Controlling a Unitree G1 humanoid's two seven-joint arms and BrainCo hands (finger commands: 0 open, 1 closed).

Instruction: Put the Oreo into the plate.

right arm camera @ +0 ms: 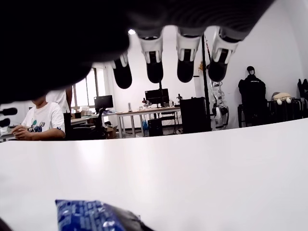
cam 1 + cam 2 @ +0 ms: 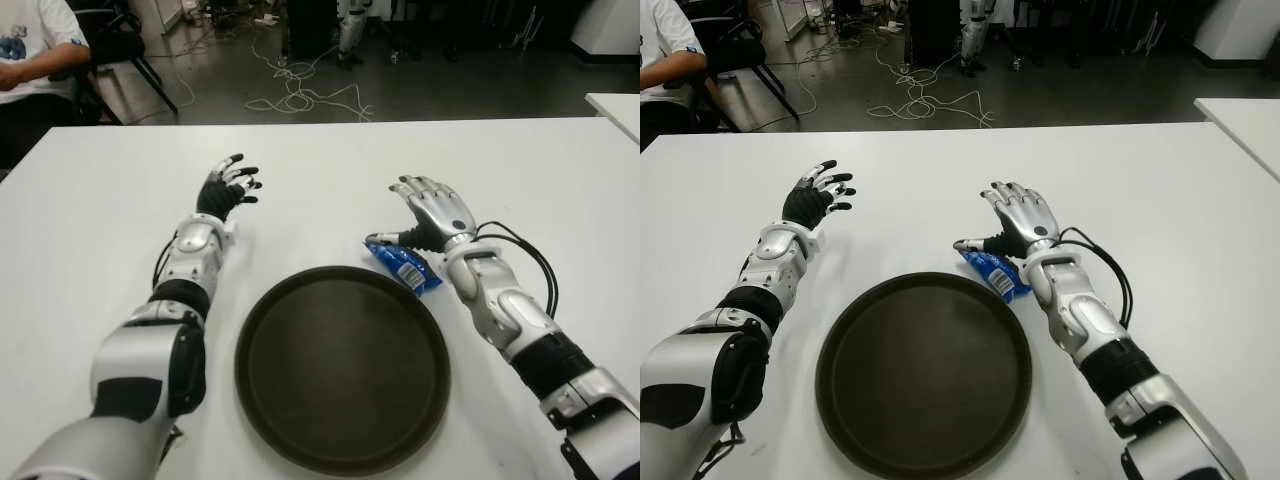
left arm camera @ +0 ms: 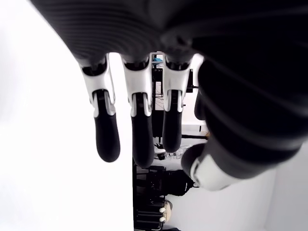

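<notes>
A blue Oreo packet [image 2: 404, 265] lies flat on the white table [image 2: 330, 170], just beyond the far right rim of the round dark brown plate [image 2: 258, 310]. My right hand [image 2: 425, 212] hovers directly over and behind the packet, fingers spread and holding nothing, thumb tip close to the packet's far end. In the right wrist view the packet [image 1: 89, 215] shows below the fingertips [image 1: 154, 71], apart from them. My left hand [image 2: 228, 187] shows to the far left of the plate, fingers spread, nothing in it.
A seated person [image 2: 30, 50] in a white shirt is beyond the table's far left corner. Cables [image 2: 300, 90] lie on the floor behind the table. A second white table's corner [image 2: 615, 105] shows at the far right.
</notes>
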